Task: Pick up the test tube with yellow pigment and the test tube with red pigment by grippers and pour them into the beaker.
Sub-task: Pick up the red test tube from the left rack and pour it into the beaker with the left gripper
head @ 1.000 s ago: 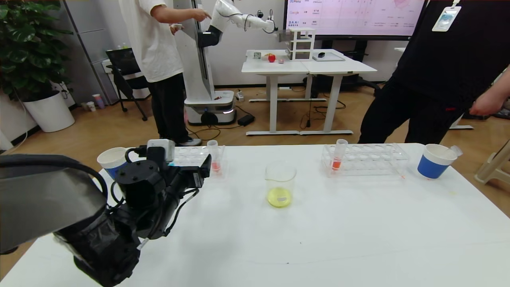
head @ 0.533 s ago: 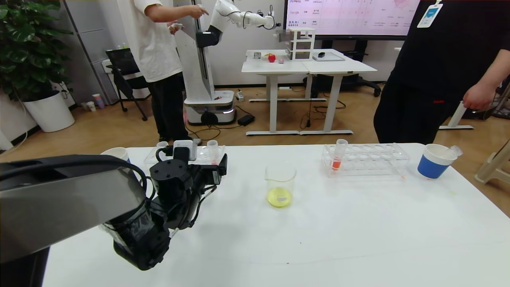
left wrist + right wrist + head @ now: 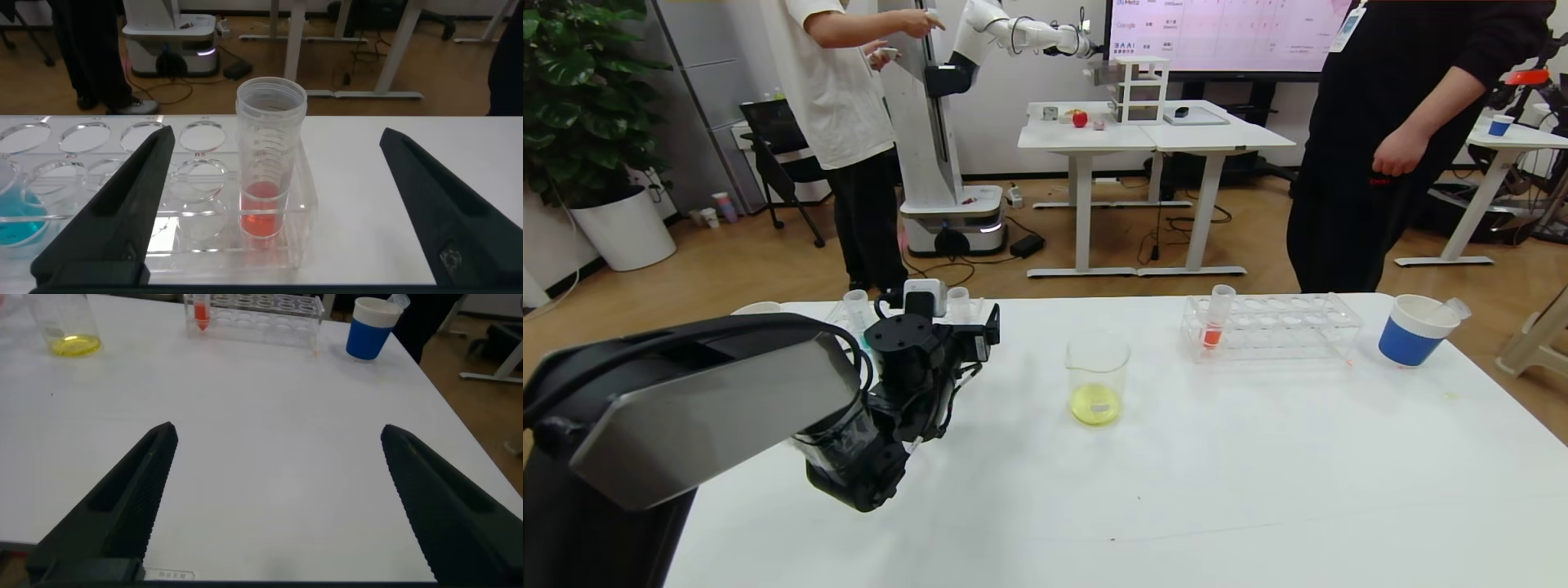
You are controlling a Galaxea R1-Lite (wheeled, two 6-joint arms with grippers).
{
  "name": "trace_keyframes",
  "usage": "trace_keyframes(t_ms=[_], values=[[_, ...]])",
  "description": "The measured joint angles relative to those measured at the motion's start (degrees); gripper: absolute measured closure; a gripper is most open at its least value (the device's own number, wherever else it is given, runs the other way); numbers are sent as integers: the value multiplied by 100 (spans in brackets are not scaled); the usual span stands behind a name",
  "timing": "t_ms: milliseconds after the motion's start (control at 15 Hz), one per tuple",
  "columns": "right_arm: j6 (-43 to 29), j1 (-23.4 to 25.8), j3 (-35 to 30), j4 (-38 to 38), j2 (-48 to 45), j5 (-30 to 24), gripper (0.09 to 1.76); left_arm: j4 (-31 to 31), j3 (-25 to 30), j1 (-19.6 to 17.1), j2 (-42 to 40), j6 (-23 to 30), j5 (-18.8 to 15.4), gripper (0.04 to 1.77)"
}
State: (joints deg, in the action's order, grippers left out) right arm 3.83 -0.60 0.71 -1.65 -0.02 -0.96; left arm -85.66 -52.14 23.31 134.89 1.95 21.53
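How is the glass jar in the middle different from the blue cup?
The beaker is clear glass; the blue cup is solid blue and white. The beaker holds a little yellow liquid; the cup has a clear tube sticking out. The beaker stands in the middle, the cup far right. Both stand upright.

A white worktop point(image 3: 1217, 490) is carrying the beaker point(image 3: 1098, 377) at its middle, with yellow liquid sitting in the bottom. Two clear tube racks are standing along the far edge, one on the left point(image 3: 196, 204) and one on the right point(image 3: 1274, 327), and a blue-and-white paper cup point(image 3: 1414, 331) is resting to the right of the right rack.
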Motion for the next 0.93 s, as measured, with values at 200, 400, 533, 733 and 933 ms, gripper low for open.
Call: trace_keyframes(t_ms=[200, 400, 533, 733, 933], values=[[0, 0, 0, -2, 0, 0, 11, 0, -116, -40, 98, 2, 2, 6], [0, 0, 0, 0, 0, 0, 11, 2, -185, -104, 152, -6, -11, 6], [0, 0, 0, -2, 0, 0, 11, 5, -202, -121, 191, -16, -21, 35], [0, 2, 0, 0, 0, 0, 11, 2, -235, -112, 224, -35, -28, 145], [0, 0, 0, 0, 0, 0, 11, 2, -251, -118, 224, -99, -26, 131]])
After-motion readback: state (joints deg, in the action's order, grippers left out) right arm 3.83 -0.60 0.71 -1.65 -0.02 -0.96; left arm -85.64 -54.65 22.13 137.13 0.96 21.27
